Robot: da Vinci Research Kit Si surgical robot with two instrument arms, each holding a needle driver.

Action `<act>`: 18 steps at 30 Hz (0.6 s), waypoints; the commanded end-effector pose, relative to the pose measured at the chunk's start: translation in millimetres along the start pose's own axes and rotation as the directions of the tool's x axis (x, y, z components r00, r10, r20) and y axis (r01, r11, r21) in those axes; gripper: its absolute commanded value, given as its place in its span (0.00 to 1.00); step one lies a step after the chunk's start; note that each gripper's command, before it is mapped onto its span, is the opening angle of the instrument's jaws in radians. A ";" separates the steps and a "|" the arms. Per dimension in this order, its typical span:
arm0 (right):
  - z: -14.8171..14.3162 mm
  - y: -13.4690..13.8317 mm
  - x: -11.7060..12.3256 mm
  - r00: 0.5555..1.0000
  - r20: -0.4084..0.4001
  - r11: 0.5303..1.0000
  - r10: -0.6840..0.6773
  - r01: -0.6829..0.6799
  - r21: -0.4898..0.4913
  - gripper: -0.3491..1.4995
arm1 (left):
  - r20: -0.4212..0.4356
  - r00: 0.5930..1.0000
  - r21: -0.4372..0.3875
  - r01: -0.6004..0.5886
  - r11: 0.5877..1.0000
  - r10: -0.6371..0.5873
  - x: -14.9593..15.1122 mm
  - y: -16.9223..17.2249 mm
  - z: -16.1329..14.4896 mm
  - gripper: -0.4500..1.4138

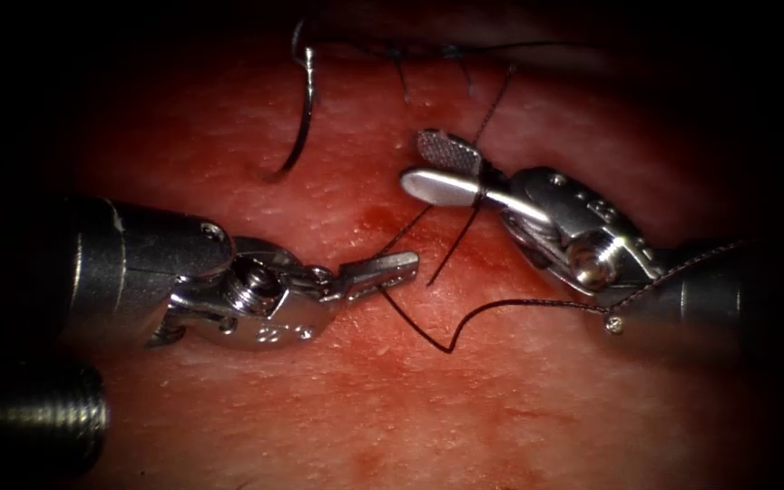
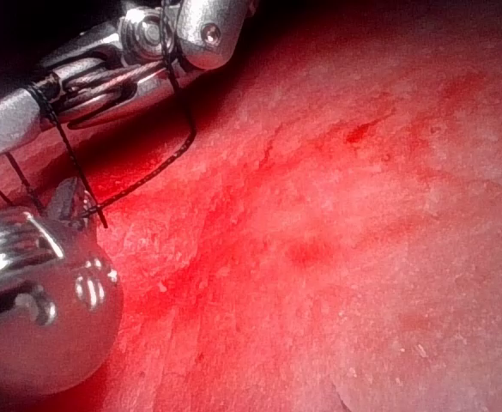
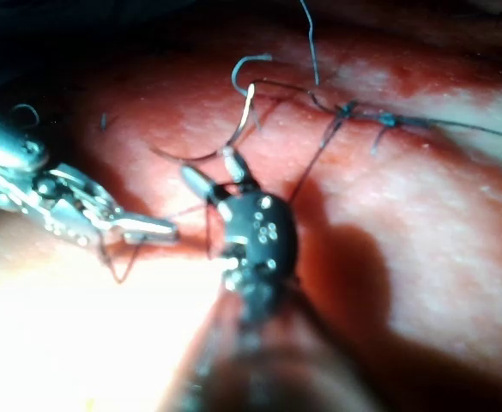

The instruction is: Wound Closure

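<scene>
Left claw (image 1: 390, 269) clenched on dark thread (image 1: 428, 338); right claw (image 1: 433, 168) released; curved needle (image 1: 299, 127) lies free on tissue (image 1: 465, 399).

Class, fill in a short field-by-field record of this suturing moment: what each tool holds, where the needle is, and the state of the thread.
Left tool: the steel left needle driver, jaws shut on the dark thin thread
Right tool: the steel right needle driver, jaws open, holding nothing; thread draped over its wrist
Needle: the curved metal needle lies free on the red pork tissue, held by neither tool
Cut: stitched line with knots
</scene>
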 end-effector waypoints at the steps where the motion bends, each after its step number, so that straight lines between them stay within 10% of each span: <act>1: 0.3 0.3 -0.2 1.000 0.008 1.000 0.009 -0.009 -0.025 0.26 | -0.003 1.000 0.000 0.001 1.000 -0.001 0.1 0.3 0.8 0.00; 18: -1.0 2.8 -1.6 0.996 0.034 0.972 0.083 -0.074 -0.225 0.42 | -0.077 0.997 0.013 0.019 1.000 -0.018 0.2 -1.0 3.7 0.00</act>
